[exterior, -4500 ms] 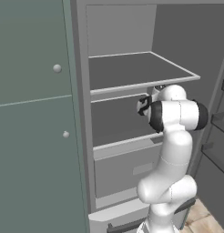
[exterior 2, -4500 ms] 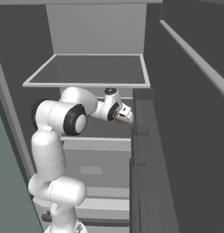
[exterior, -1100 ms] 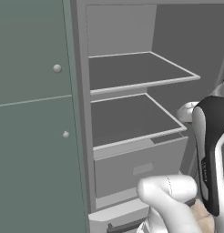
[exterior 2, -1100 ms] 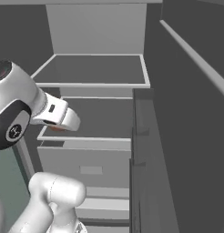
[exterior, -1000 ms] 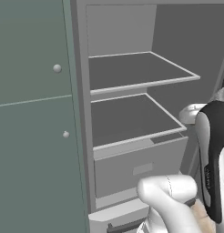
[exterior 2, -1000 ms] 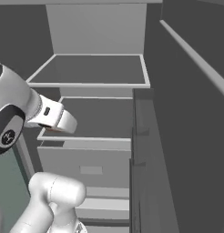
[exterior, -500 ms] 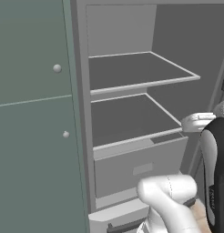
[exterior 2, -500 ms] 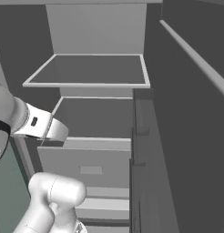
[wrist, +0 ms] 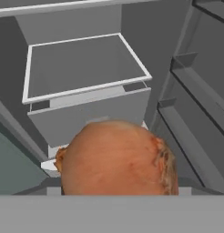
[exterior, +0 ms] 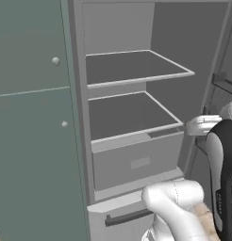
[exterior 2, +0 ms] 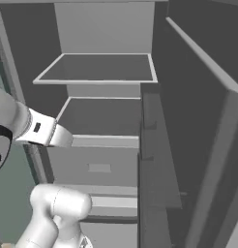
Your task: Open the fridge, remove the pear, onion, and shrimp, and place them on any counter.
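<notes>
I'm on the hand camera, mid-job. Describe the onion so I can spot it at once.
In the hand view, start at the open fridge and its grey shelf, then drop past the drawer below it. The onion sits nearest the camera, against the bottom of the picture. It is a round reddish-brown ball with streaked skin, warm-coloured against flat grey panels.

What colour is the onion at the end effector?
Reddish-orange, the onion shows best in the hand view.
</notes>
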Robot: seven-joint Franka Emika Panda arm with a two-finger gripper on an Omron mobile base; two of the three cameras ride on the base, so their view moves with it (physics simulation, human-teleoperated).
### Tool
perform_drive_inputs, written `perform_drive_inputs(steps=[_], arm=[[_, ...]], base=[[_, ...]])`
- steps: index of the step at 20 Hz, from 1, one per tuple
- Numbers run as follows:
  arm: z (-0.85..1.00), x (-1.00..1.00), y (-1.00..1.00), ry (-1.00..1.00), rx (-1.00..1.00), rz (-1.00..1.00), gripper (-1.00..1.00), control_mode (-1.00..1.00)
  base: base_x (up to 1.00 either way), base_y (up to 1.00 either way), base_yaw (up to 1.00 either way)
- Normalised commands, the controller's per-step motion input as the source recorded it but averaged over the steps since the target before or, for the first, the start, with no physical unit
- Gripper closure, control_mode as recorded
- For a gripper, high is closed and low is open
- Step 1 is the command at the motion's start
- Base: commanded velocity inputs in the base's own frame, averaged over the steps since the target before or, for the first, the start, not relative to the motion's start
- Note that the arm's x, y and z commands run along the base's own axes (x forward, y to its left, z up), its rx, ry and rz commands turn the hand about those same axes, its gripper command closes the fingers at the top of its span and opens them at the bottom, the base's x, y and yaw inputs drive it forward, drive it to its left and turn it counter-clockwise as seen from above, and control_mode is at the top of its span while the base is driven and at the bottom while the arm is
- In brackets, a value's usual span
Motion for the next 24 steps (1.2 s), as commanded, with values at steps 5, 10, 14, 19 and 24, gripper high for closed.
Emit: perform_drive_inputs(steps=[5,10,14,19,24], arm=[[0.00,0.00,0.00,0.00,0.00,0.00,1.00,1.00],[0.00,0.00,0.00,0.00,0.00,0.00,1.00,1.00],[0.00,0.00,0.00,0.00,0.00,0.00,1.00,1.00],[0.00,0.00,0.00,0.00,0.00,0.00,1.00,1.00],[0.00,0.00,0.00,0.00,0.00,0.00,1.00,1.00]], base=[[-1.00,-0.04,-0.03],[-1.00,-0.26,-0.17],[-1.00,-0.47,-0.35],[-1.00,-0.42,-0.45],[-1.00,-0.47,-0.45]])
